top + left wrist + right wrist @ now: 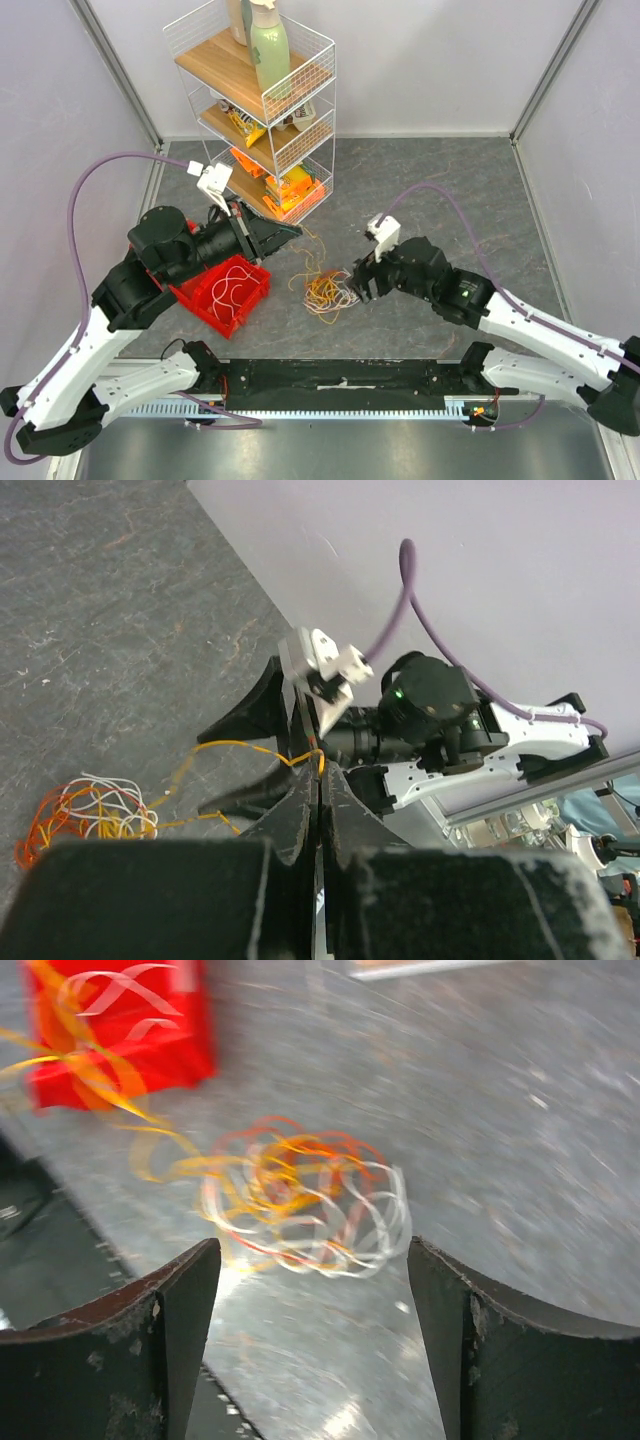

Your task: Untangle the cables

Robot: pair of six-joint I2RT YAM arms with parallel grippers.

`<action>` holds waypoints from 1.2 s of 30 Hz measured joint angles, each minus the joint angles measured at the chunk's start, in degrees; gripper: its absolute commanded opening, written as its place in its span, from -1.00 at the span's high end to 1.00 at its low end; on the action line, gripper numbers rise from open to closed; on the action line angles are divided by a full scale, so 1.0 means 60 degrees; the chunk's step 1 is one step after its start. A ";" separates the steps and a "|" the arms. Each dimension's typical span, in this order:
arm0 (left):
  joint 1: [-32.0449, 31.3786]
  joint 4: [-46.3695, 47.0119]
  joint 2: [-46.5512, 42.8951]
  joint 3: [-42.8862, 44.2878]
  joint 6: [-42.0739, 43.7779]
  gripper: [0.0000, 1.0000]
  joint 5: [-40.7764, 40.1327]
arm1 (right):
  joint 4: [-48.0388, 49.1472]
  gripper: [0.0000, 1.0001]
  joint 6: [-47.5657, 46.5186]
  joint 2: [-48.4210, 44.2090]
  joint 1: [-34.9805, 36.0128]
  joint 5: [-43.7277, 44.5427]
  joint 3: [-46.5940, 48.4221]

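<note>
Left fingers clenched on one yellow-orange strand, holding it away from the cables tangled mid-tabletop. Right fingers spread wide just beside the tangle, likely to pin it.

Bright, even light casts soft shadows; motion blur smears the cables in the right wrist view

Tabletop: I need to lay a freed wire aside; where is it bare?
Bare: the grey tabletop between white wire rack and right wall, beyond the right arm. Crowded: around the orange-yellow-white cable tangle, between red plastic bin and right gripper.
</note>
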 measured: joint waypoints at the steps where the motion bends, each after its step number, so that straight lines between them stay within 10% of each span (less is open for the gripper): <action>1: 0.0000 -0.0025 0.0000 0.0000 0.0000 0.96 0.0000 | 0.0240 -0.68 -0.0098 0.0051 0.0368 -0.0120 0.0084; 9: 0.0000 -0.0171 -0.0164 0.0098 0.0000 0.97 0.0004 | 0.3340 -0.39 0.0423 0.1683 0.1654 -0.0331 0.0710; 15: 0.0000 -0.0375 -0.0124 0.1107 0.0000 0.96 0.0142 | 0.5858 0.63 0.2047 0.3024 0.1676 0.0841 -0.0248; 26: 0.0004 -0.1683 -0.0149 0.2805 0.0663 0.96 -0.0076 | 0.4262 0.87 0.3756 0.2055 -0.1093 0.3169 -0.1118; 30: 0.0004 -0.2073 -0.0069 0.2750 0.0692 0.96 -0.0404 | 0.3333 0.79 0.3439 0.0922 -0.2291 0.3566 -0.1133; 36: 0.0000 -0.2157 -0.0076 0.2656 0.0714 0.96 -0.0965 | 0.2284 -0.25 0.3107 0.0601 -0.3417 0.3734 -0.1206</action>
